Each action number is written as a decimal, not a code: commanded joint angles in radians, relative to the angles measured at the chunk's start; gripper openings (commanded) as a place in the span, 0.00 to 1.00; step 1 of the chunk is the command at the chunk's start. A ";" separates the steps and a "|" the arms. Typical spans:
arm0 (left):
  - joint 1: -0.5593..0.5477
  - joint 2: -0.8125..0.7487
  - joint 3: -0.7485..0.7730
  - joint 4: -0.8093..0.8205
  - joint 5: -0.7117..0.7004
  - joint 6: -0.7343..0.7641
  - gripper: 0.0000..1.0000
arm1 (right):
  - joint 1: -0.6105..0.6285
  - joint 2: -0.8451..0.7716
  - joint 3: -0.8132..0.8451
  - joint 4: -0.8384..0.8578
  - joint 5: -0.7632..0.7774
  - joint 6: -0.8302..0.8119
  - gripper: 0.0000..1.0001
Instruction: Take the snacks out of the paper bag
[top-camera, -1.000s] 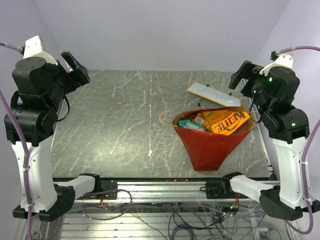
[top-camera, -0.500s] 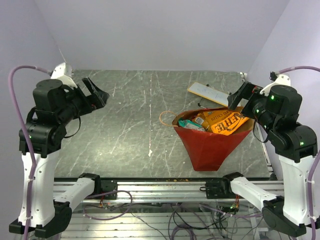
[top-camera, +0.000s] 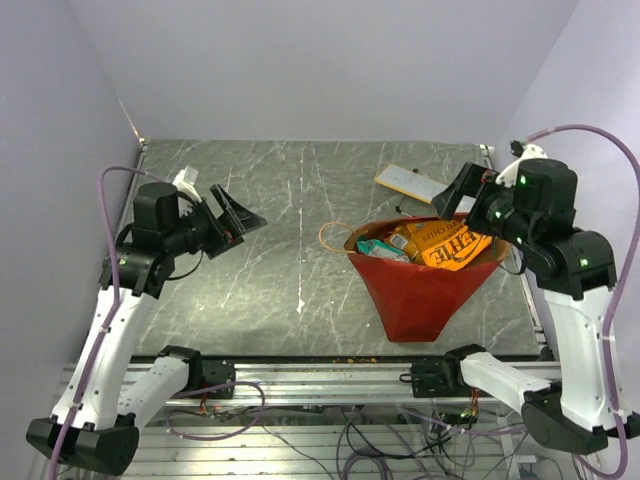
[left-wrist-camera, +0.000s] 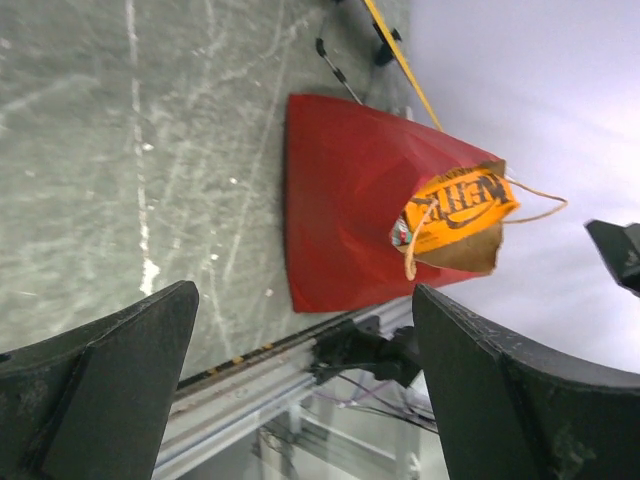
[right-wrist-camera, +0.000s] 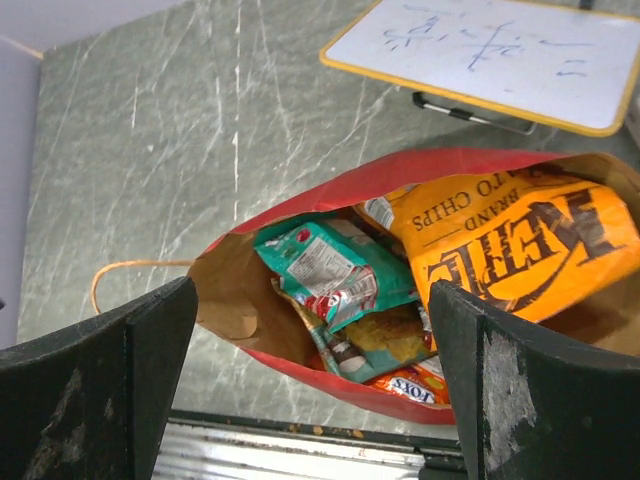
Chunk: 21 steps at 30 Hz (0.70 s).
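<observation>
The red paper bag sits open near the front of the worktop, on the right. The snacks are inside it. The right claw hangs over its far edge, spread wide and empty. The left claw, also spread wide, hangs well off left. A white card lies behind.

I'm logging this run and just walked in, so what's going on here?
Two robot arms are about to unpack a red paper bag on the table. Its snacks, an orange chip bag topmost, are all inside. The right gripper hovers open over the bag's mouth; the left gripper, also open and empty, hangs off to the bag's left.
</observation>
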 joint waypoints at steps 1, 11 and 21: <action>-0.059 0.006 -0.080 0.222 0.090 -0.170 1.00 | -0.004 0.065 0.047 -0.005 -0.117 -0.046 1.00; -0.217 -0.026 -0.214 0.397 -0.063 -0.351 1.00 | -0.005 0.158 0.070 0.105 -0.126 -0.063 1.00; -0.427 0.130 -0.176 0.517 -0.132 -0.337 0.99 | -0.006 0.183 0.121 0.106 -0.113 -0.098 1.00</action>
